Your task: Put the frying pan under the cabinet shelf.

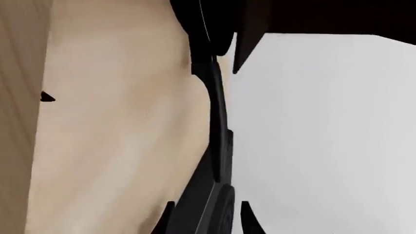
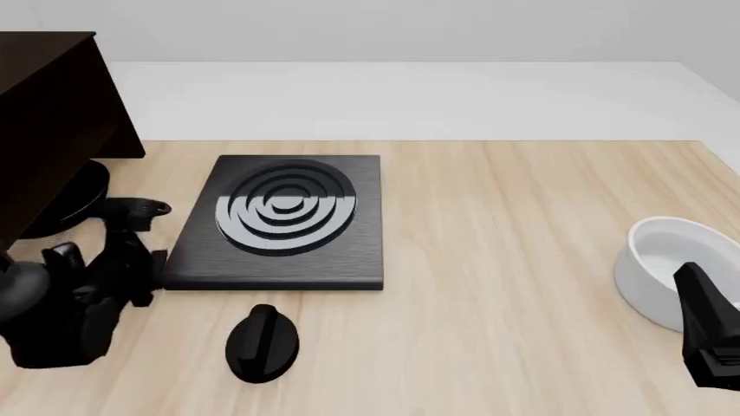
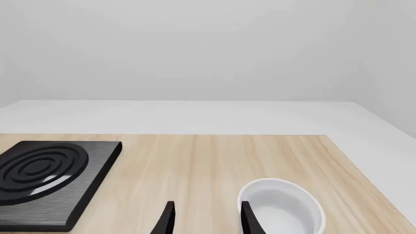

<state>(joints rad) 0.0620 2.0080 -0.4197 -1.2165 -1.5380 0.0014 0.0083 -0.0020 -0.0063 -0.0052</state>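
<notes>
The frying pan [image 2: 72, 198] lies at the far left of the table, its black round body partly beneath the dark cabinet shelf [image 2: 52, 113]. Its short handle [image 2: 141, 208] pokes out toward the ringed plate. My left gripper [image 2: 125, 225] is at that handle. In the left wrist view the pan [image 1: 202, 29] appears edge-on, and its handle [image 1: 217, 146] ends just ahead of the fingers of my left gripper [image 1: 206, 220], which stand open. The cabinet [image 1: 325, 14] is just past the pan. My right gripper [image 3: 206, 219] hovers open and empty at the right edge.
A square black plate with concentric rings [image 2: 289, 217] sits left of centre, also seen as the plate [image 3: 46, 170]. A black oval object with a ridge [image 2: 263, 342] lies in front of it. A white bowl [image 2: 671, 256] stands beside my right gripper [image 2: 691, 279].
</notes>
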